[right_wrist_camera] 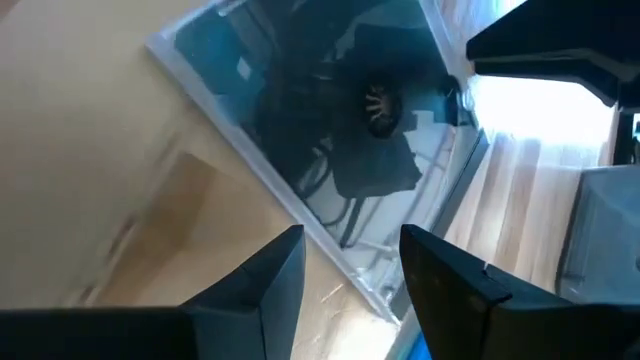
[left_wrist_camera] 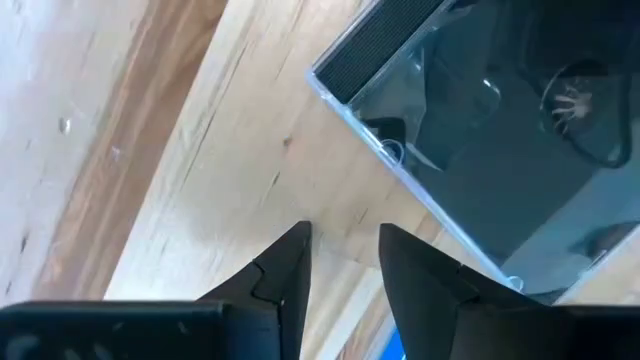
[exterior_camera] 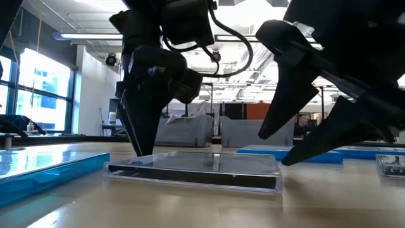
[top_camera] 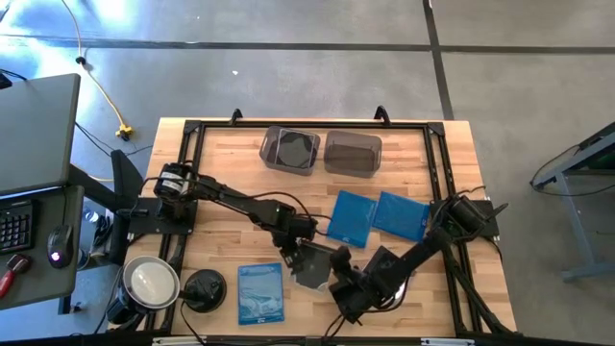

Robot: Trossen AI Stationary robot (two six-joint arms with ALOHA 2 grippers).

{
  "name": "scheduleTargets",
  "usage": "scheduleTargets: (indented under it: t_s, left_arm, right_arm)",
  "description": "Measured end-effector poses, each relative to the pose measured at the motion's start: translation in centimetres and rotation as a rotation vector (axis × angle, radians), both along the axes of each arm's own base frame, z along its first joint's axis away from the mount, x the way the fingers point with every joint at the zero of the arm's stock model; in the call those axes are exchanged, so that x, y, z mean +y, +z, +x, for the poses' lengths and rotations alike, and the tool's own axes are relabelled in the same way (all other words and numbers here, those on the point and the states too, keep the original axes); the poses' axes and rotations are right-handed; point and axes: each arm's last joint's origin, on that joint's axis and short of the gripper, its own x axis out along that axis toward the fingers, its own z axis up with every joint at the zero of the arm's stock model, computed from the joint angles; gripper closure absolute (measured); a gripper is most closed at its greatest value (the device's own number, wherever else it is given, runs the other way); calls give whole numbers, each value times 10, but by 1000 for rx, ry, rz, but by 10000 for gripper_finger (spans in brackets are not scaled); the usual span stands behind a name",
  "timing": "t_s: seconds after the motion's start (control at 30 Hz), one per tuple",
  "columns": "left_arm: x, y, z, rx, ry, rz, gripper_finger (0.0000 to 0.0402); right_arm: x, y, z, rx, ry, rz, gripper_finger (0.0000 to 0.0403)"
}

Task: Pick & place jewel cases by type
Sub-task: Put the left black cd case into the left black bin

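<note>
Low view: my left gripper [exterior_camera: 144, 151] and right gripper [exterior_camera: 286, 158], both parted and empty, flank the clear jewel case's [exterior_camera: 196, 170] opposite edges

Two dark jointed arms, black cables, tapered black fingers [left_wrist_camera: 285, 275].
</note>
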Motion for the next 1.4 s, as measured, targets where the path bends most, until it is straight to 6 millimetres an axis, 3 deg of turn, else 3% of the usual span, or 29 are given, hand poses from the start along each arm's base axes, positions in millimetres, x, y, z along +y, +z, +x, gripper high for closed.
scheduleTargets:
  t_s: [0.5, 1.1, 1.4]
  left_arm:
    - [-4, 4, 13, -132, -30, -76, 283]
    - [-6, 6, 18, -201, -73, -134, 282]
    - [12, 29, 14, -219, -113, -11, 283]
  right_arm:
    - [-12, 0, 11, 67, 46, 39, 242]
    - [-8, 1, 12, 37, 88, -7, 242]
    - [-13, 3, 14, -17, 47, -135, 242]
